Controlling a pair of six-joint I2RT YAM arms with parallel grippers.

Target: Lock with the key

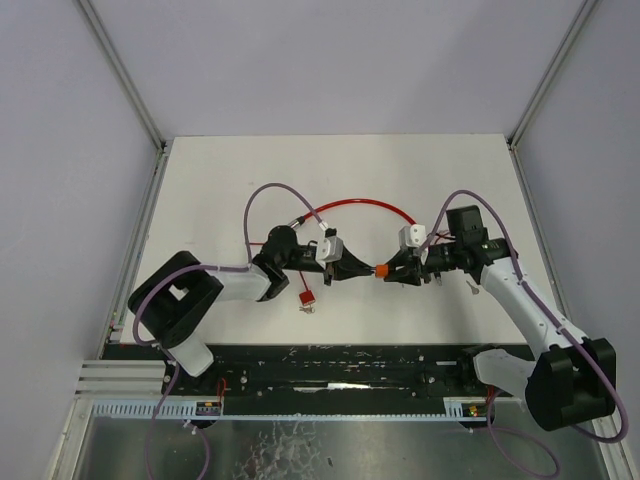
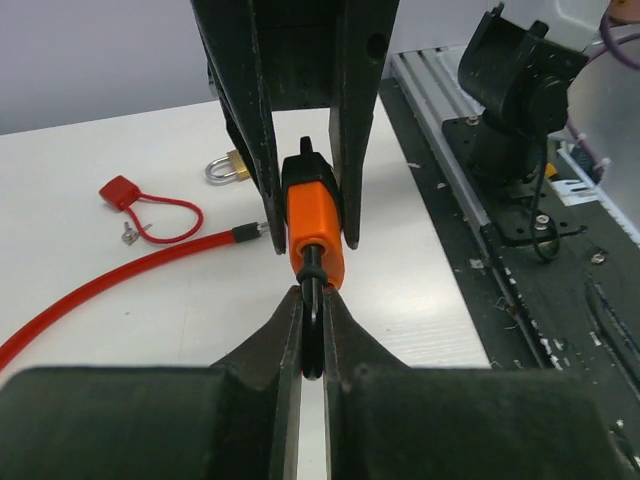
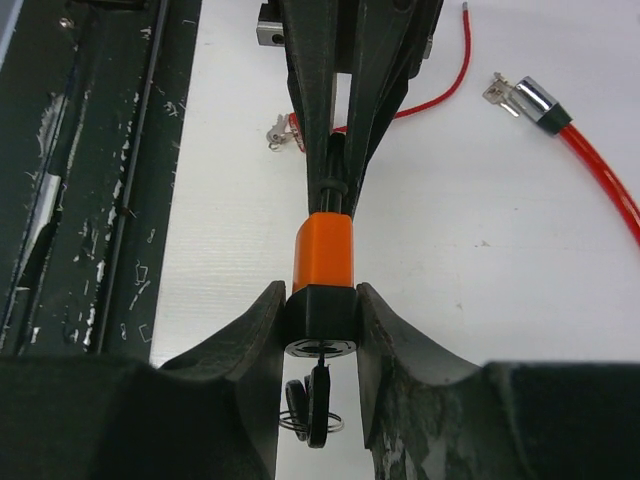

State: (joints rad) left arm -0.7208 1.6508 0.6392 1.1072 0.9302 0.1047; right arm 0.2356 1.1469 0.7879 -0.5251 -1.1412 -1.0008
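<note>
The orange padlock [image 3: 325,250] spans lengthwise from my right hand [image 3: 322,300], clamped on its black base where the key [image 3: 318,405] sticks out, to my left hand [image 2: 312,310], pinched shut on its thin black end.

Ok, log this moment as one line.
left pincer: shut on shackle | right pincer: shut on orange padlock | key: in keyhole, no pincer on it

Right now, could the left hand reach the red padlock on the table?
Probably not yet: the left hand is shut on the orange lock. The red padlock lies close by, uncovered, once it lets go.
</note>
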